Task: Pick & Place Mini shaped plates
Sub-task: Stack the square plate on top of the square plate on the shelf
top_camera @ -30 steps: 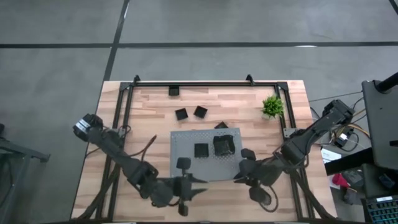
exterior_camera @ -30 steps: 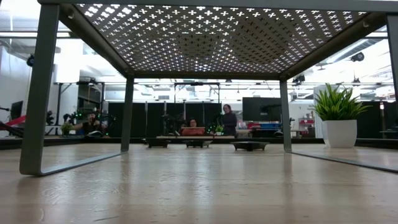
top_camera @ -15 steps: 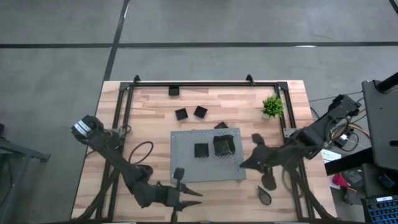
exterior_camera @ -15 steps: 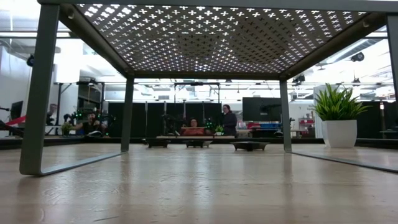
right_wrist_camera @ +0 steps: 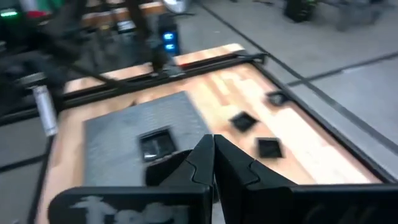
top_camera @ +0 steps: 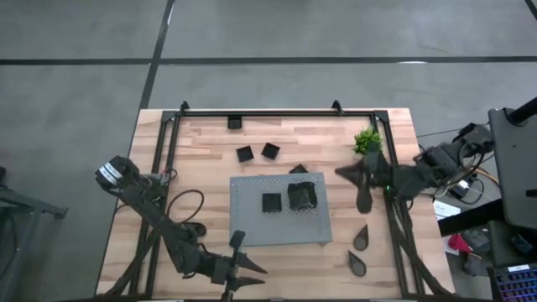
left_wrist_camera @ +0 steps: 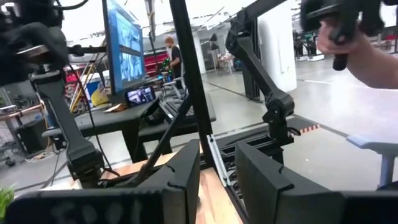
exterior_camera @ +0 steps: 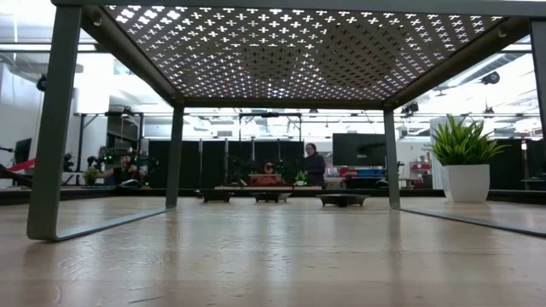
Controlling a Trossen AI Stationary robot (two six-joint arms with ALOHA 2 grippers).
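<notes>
— Fingers of the right gripper (top_camera: 351, 174)?
— Pressed together, holding nothing, above bare wood near the potted plant (top_camera: 367, 142).
— Left gripper (top_camera: 245, 270)?
— Fingers partly spread, empty, at the table's front edge.
— Plates?
— Two square black plates (top_camera: 271, 203) lay on the perforated grey board (top_camera: 252, 226); two teardrop plates (top_camera: 361, 238) on wood beside it.

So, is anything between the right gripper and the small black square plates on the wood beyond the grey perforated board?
Nothing visible. The right gripper, shut, hangs over bare wood beside the grey perforated board. Only open tabletop lies between it and the small black square plates. The green potted plant stands on its other side, off that path.
</notes>
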